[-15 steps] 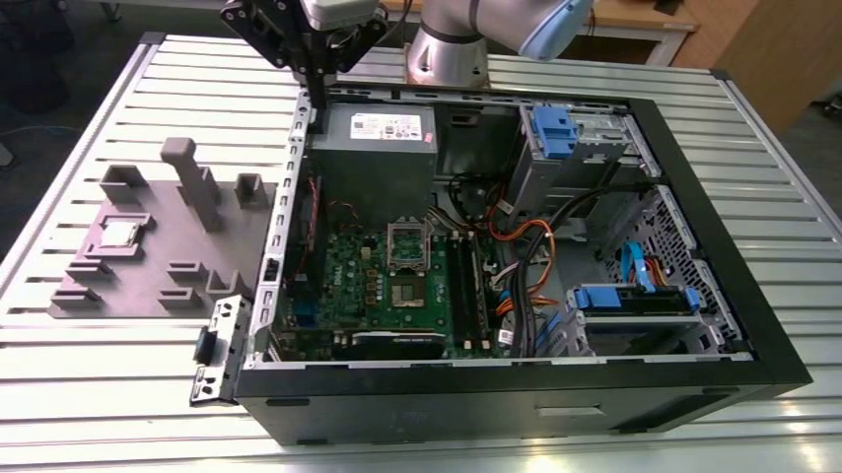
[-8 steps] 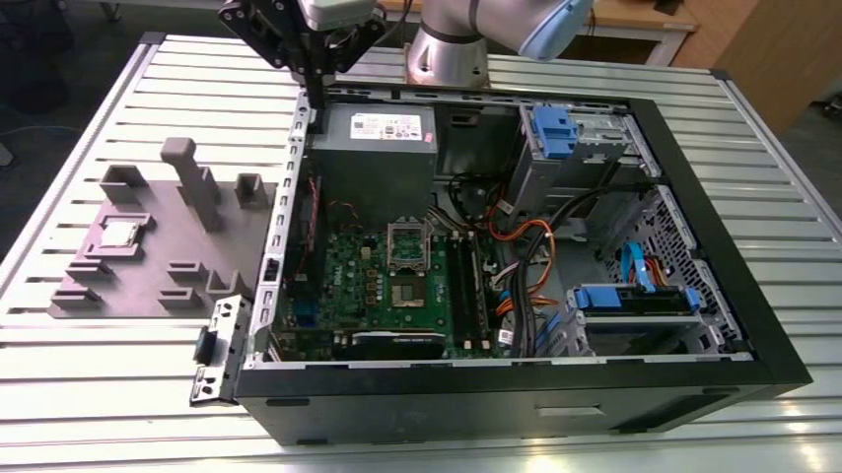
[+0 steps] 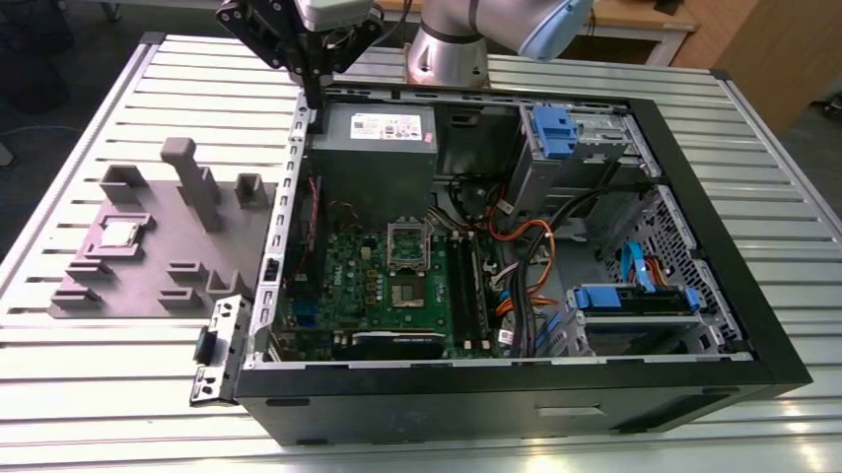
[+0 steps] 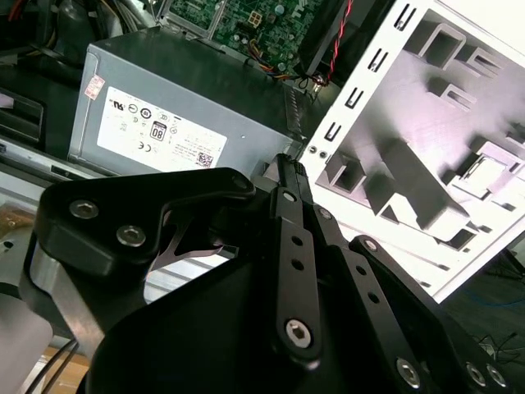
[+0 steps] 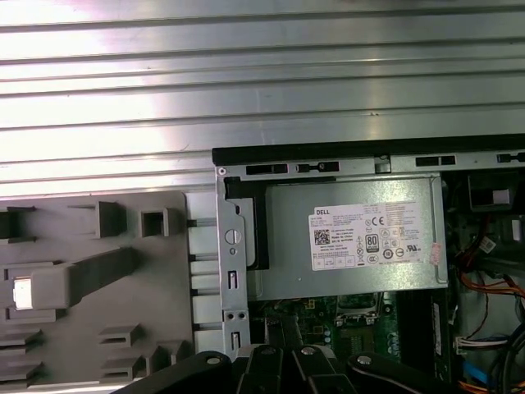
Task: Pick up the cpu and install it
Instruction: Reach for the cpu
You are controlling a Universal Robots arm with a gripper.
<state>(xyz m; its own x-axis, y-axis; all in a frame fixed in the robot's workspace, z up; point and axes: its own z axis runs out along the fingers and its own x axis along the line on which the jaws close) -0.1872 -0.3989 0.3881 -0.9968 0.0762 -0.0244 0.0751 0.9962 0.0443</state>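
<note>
The cpu (image 3: 121, 233) is a small silver square lying in a recess of the grey holder plate (image 3: 184, 258), on the exterior view's left beside the open computer case (image 3: 684, 197). It also appears as a pale square in the second wrist view (image 4: 497, 158) and the first wrist view (image 5: 23, 292). My gripper (image 3: 315, 97) hangs above the case's back corner by the power supply (image 3: 373, 143), far from the cpu. Its black fingers (image 4: 289, 176) lie together with nothing between them. The motherboard's socket (image 3: 408, 243) sits mid-board with its frame open.
The holder plate carries upright grey posts (image 3: 197, 182) and blocks. Inside the case are black memory sticks (image 3: 463, 281), orange and black cables (image 3: 526, 246) and blue drive bays (image 3: 638, 299). A loose metal bracket (image 3: 217, 350) lies at the case's front corner. Everything rests on a slatted metal table (image 3: 79, 394).
</note>
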